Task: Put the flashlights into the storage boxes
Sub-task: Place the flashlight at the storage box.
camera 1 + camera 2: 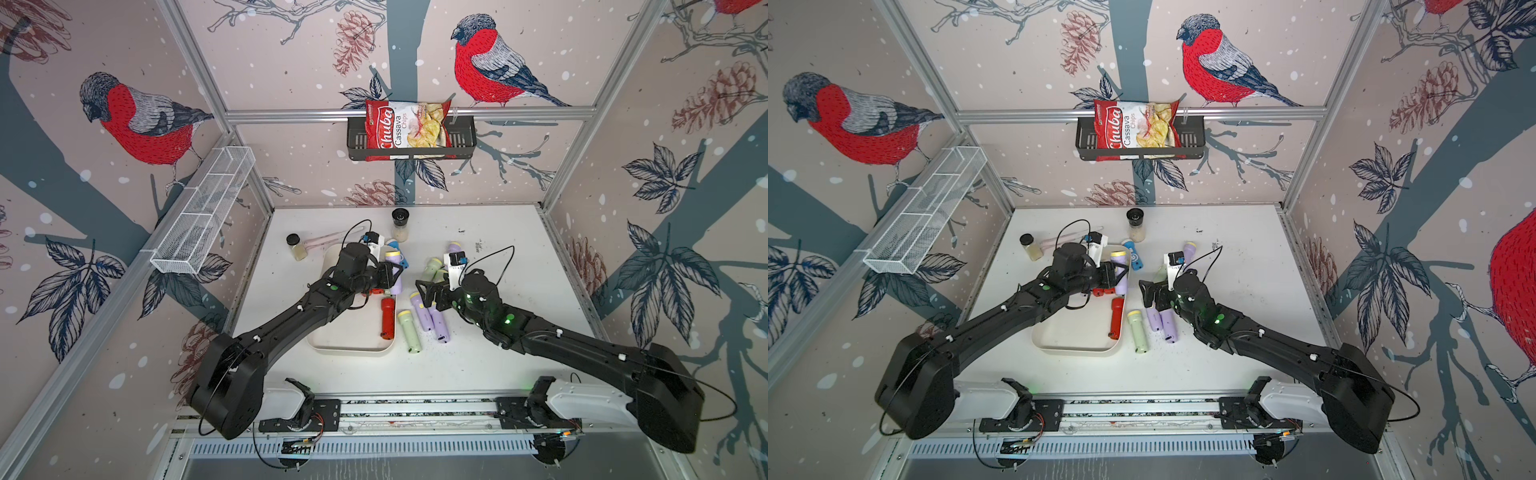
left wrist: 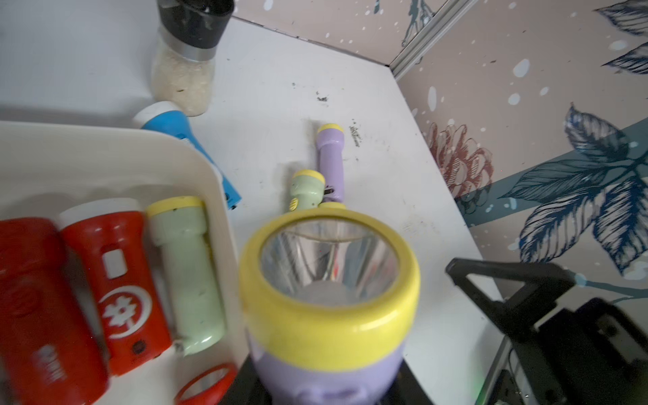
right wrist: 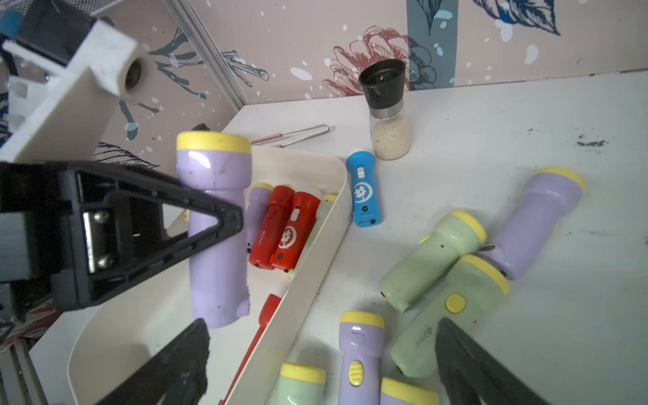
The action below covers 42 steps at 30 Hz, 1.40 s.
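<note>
The only writing we can read is high on the back wall, where a red and white bag point(image 1: 407, 124) marked "Chuba Cassava Chips" stands in a black basket point(image 1: 467, 139). A red torch point(image 2: 122, 291) in the tray point(image 2: 219, 182) bears a white flower inside a crescent, and the blue torch point(image 3: 363, 191) carries the same emblem. The white lettering on a second red torch point(image 2: 42, 315) is too blurred for us to read. So is the raised lettering on a pale green torch point(image 3: 470, 280) out on the table.

The left claw point(image 1: 394, 275) pinches a lilac torch point(image 3: 214, 228) by its barrel, yellow head up, over the far right end of the tray. We cannot tell whether its base touches the tray. The right claw point(image 3: 322, 326) is spread wide with nothing between its fingers, above the loose torches point(image 1: 438, 330) lying just right of the tray. Beside the two red torches in the tray lie a green one point(image 2: 189, 273) and a smaller lilac one point(image 3: 257, 207). A third red torch point(image 1: 388, 316) lies apart along the tray's right wall. The blue torch lies outside the tray's right wall, by its far corner, near a black-capped grinder point(image 3: 385, 112) of white grains.

The table point(image 1: 498, 357) is white, scuffed and speckled with dark marks. Aluminium posts frame walls papered in pale pink with red-breasted birds, pine cones and dark leaves. A white wire rack point(image 1: 203, 212) hangs on the left wall.
</note>
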Available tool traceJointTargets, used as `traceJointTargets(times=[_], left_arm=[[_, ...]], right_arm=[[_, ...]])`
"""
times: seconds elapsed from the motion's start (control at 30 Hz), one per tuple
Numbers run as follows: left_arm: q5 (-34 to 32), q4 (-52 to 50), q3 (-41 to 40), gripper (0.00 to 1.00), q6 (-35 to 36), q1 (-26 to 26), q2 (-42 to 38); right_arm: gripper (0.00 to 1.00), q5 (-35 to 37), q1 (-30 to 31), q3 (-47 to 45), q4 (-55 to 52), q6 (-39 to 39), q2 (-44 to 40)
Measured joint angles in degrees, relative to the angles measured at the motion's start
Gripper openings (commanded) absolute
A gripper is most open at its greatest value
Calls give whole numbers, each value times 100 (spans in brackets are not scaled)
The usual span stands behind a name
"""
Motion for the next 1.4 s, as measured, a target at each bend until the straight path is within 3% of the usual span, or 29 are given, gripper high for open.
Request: traceJointTargets(times=[0.27, 0.5, 0.93, 1.4], left_arm=[[-282, -1379, -66, 33, 317, 229, -116], [-125, -2037, -87, 34, 341, 258, 328], [278, -2201, -7, 36, 326, 273, 887], [142, -2518, -367, 39, 212, 275, 645]], right_arm=[[99, -717, -726, -389, 531, 411, -103], [99, -1005, -874, -402, 592, 590, -55], [99, -1110, -890, -400, 575, 612, -61], [99, -1108, -890, -398, 474, 610, -98]])
